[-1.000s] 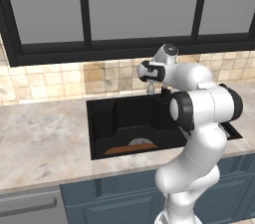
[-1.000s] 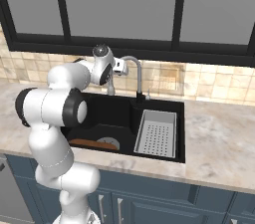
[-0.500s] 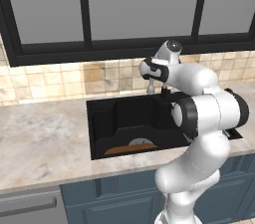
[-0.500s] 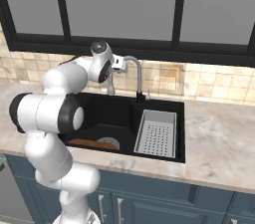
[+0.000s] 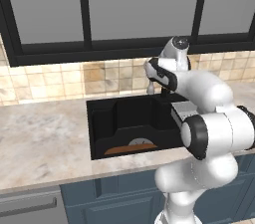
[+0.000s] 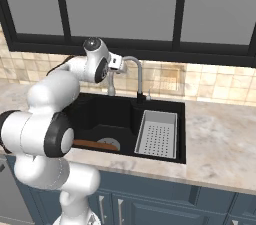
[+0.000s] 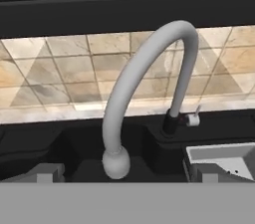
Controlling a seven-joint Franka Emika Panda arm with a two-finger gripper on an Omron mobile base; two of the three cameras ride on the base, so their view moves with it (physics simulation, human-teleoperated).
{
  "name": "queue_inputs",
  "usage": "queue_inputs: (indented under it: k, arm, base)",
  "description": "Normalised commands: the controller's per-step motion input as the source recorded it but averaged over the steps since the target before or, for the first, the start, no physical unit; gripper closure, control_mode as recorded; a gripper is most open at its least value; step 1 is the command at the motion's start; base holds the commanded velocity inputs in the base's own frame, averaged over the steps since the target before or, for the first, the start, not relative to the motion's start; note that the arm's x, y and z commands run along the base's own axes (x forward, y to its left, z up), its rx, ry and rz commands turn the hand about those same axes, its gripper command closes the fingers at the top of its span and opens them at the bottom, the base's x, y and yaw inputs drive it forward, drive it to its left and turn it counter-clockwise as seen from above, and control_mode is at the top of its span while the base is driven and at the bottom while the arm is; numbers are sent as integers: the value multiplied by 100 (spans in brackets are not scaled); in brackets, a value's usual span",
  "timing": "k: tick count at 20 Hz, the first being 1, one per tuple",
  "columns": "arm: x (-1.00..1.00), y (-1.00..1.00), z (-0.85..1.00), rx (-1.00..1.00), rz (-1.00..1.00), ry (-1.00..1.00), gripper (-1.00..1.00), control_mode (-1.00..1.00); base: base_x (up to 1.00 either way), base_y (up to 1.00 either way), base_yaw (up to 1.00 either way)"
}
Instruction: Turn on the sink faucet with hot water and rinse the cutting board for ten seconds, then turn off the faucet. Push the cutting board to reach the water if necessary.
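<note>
1. Table (image 5: pixel 45 143), marbled, is seen surrounding the sink (image 5: pixel 102 123), a black recessed basin set under the window so that the spout can reach over it.
2. Strainer tray (image 6: pixel 158 133), grey and perforated, is seated in the right part of the basin, leaving the left part free for rinsing.
3. Sink faucet (image 7: pixel 142 73) is found standing at the back rim, its gooseneck curving forward over the basin; the small side lever (image 7: pixel 194 117) sits low by the dark base. No water is seen running, so the tap is judged not yet turned on.
4. Cutting board (image 6: pixel 94 144) is noted lying flat on the basin floor at the front left, apart from the spout outlet; a push toward the stream may be required.
5. End effector (image 6: pixel 118 64) is held beside the spout top, jaws spread fully and nothing gripped, presumably in approach to the lever.
</note>
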Motion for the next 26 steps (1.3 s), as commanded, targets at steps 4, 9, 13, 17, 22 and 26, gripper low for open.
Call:
queue_inputs:
  k: [4, 9, 13, 17, 22, 26]
  arm:
    - [-72, -42, 16, 0, -5, 0, -100, -100]
    - [-61, -56, 9, 0, 0, 0, -100, -100]
    - [-41, -63, 0, 0, 1, -3, -100, -100]
    - [-19, -58, 0, 5, 6, -3, -100, -100]
    - [0, -43, 0, 2, 9, -5, -100, -100]
    - [0, -28, -7, 0, 10, -9, -100, -100]
  base:
    - [0, 0, 0]
    - [0, 0, 0]
    - [0, 0, 0]
    - [0, 0, 0]
    - [0, 0, 0]
    - [0, 0, 0]
